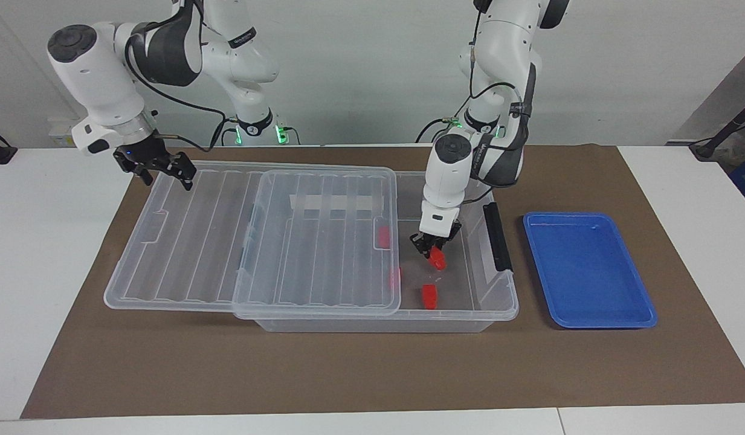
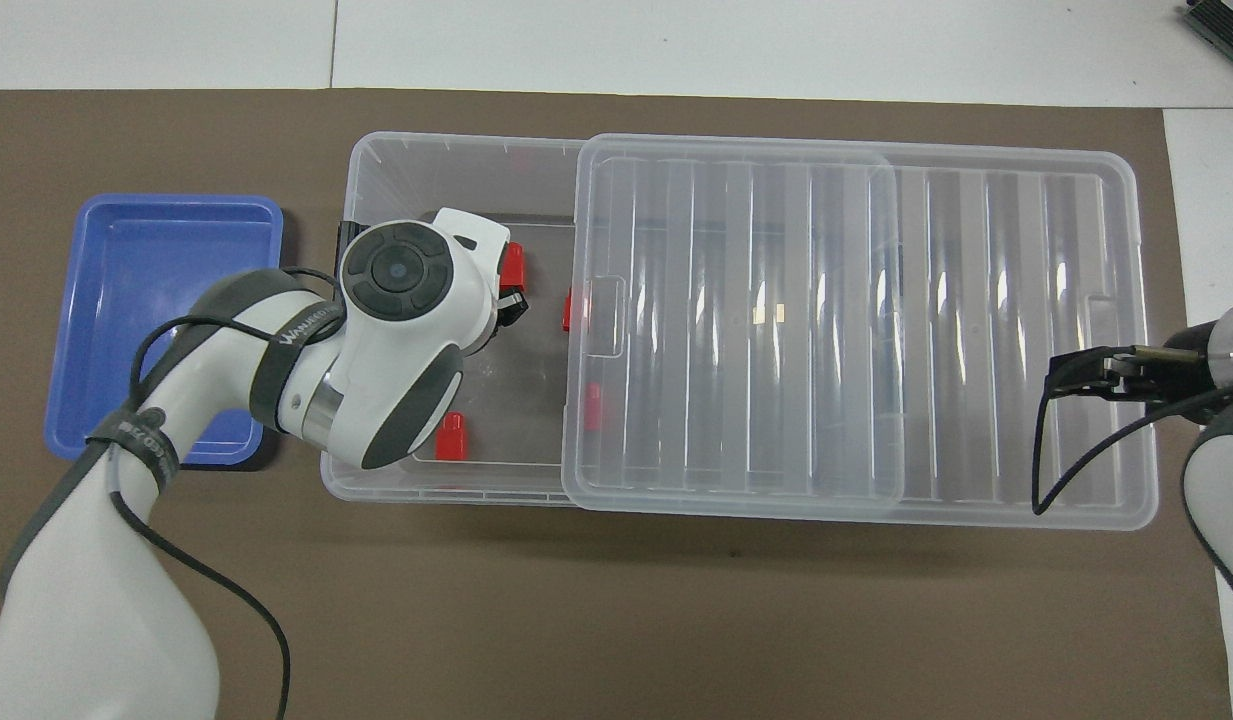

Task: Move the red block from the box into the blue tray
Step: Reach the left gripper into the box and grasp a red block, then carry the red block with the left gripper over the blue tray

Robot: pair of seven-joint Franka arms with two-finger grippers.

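Note:
My left gripper (image 1: 431, 246) reaches down into the open end of the clear box (image 1: 469, 314) and is shut on a red block (image 1: 437, 260), held low inside the box. In the overhead view the left hand covers that block. Another red block (image 1: 429, 296) (image 2: 514, 263) lies on the box floor farther from the robots, and one (image 2: 450, 437) lies nearer to them. Two more (image 2: 568, 310) (image 2: 593, 407) sit at the lid's edge. The blue tray (image 1: 590, 269) (image 2: 156, 300) lies beside the box, toward the left arm's end. My right gripper (image 1: 162, 167) (image 2: 1076, 372) hangs open over the lid's outer end.
The ribbed clear lid (image 1: 227, 241) (image 2: 826, 320) is slid toward the right arm's end and covers most of the box. A black clip (image 1: 498, 235) sits on the box wall that faces the tray. A brown mat (image 1: 348, 374) covers the table.

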